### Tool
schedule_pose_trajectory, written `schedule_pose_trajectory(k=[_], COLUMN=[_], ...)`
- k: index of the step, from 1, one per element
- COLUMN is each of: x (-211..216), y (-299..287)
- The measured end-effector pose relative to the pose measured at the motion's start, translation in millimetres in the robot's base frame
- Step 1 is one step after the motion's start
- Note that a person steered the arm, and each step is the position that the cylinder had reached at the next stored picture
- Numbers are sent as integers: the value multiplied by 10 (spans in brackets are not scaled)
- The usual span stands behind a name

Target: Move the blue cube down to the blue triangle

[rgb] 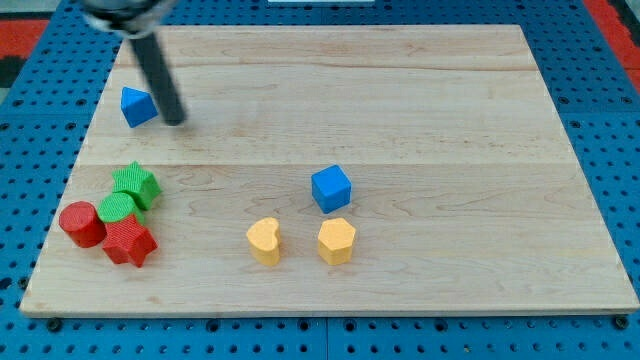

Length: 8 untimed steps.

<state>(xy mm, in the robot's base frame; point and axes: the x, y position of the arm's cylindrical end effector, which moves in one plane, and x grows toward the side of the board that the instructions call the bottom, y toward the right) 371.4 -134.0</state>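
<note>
One camera view only. Blue cube [331, 188] sits on the wooden counter [420, 100] at centre, slightly toward the view's bottom, just above the yellow hexagonal block [336, 241], close to it though I cannot tell if they touch; yellow heart-shaped block [264, 241] lies to the view's left of that. Blue triangle [138, 106] is near the view's upper left corner. Green star-shaped block [136, 184], green cylinder [117, 209], red cylinder [82, 224] and red star-shaped block [129, 241] cluster at the lower left. The tool is a bare rod with nothing to open or close and it holds nothing; my tip [177, 121] is moving just beside the triangle's right edge, well apart from the cube. Handling judgement: cube looks small, rigid, light plastic, likely to slide easily on smooth wood and to rotate if pushed off-centre. No grasp possible; contact should be a flat face, centred. Since the triangle lies up and left of the cube, the face to push is the cube's lower right side, approached without disturbing the yellow blocks.
</note>
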Motion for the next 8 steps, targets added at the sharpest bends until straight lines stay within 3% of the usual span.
schedule_pose_trajectory(k=[1, 2, 3, 5, 8], x=[6, 551, 1204, 1188, 235], y=[1294, 2328, 2629, 984, -228])
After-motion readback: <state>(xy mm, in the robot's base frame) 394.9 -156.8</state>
